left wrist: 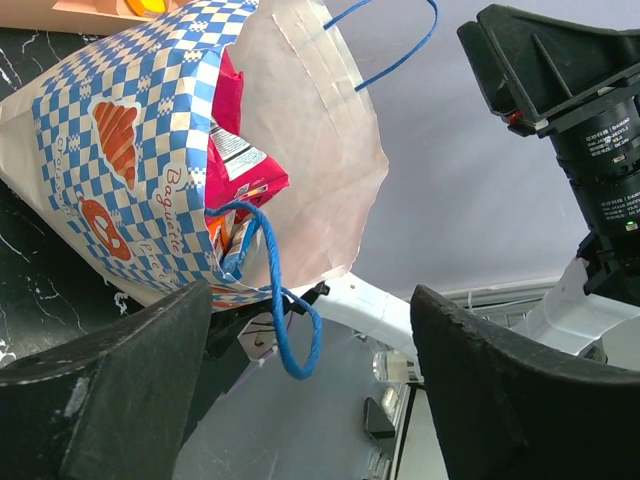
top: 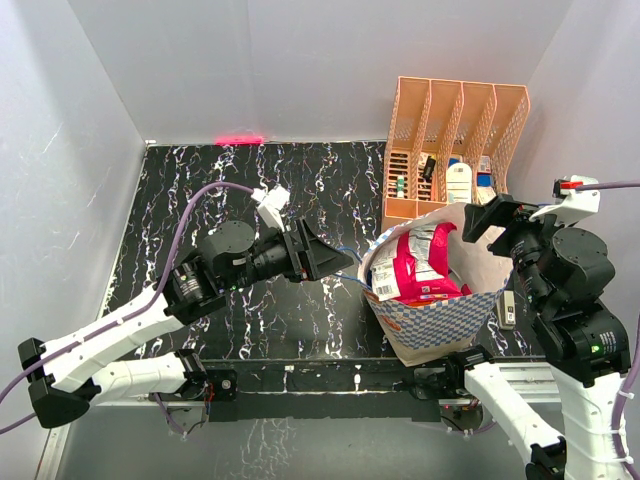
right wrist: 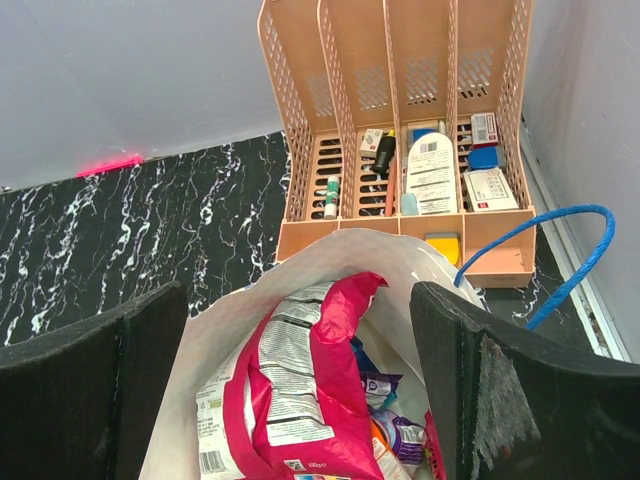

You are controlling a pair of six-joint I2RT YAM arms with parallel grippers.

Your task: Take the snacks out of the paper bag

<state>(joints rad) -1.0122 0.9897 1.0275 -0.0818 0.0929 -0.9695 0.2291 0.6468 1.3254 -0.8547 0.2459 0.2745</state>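
Across the overhead view, a black marbled table (top: 250,190). Right of centre on it, upright and gaping, the blue-and-white checkered paper bag (top: 440,322), just in front of a peach slotted organizer (top: 455,110) at the upper right. Left of the bag and at its cord handle, aimed sideways at its mouth, the left gripper (top: 335,258), spread wide with nothing held. Over the bag's upper-right rim, looking down inside, the right gripper (top: 478,220), likewise spread wide and empty. Filling the lower middle of the right wrist view, a tall magenta-and-silver snack packet (right wrist: 300,390), with smaller packets (right wrist: 395,435) tucked low at its right. At lower centre of the left wrist view, hanging off the bag's rim, a blue cord handle (left wrist: 285,320). Judged as the reach-in step, with no snack seen out on the table. Next, probably: lower the right gripper onto the magenta packet's upper edge, pinch the foil alone, keep clear of bag wall and cord, perhaps steady the rim with the left.
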